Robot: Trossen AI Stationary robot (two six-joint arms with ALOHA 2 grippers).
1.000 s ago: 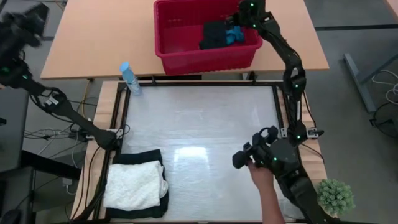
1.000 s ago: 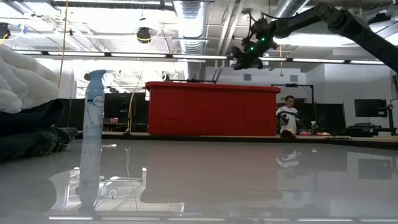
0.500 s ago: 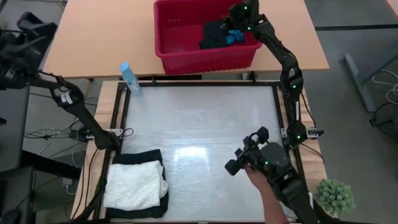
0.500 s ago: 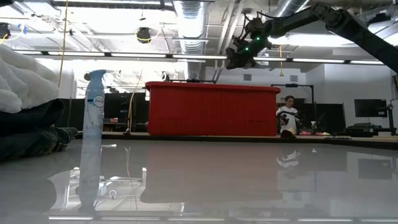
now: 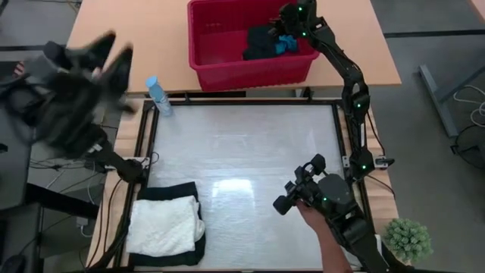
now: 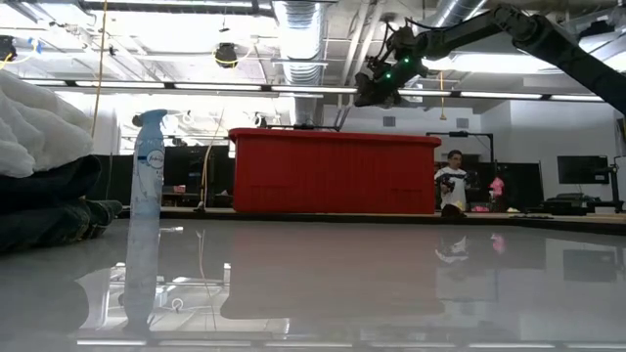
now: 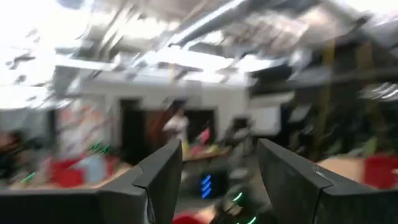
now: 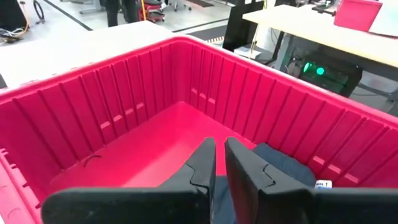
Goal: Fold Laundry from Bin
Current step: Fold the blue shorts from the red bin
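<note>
Hovering over the bin point(image 8: 93, 118), nearly closed, empty right fingers point(image 8: 219, 163) risk being pushed past the black laundry point(image 8: 280, 163) below; left fingers point(image 7: 211, 171) are spread, empty.

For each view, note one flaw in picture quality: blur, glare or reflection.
High view: the left arm smears with motion blur, and glare whitens the table. Low view: the bin mirrors in the glossy tabletop. Left wrist view: the whole room is streaked. Right wrist view: sharp.
</note>
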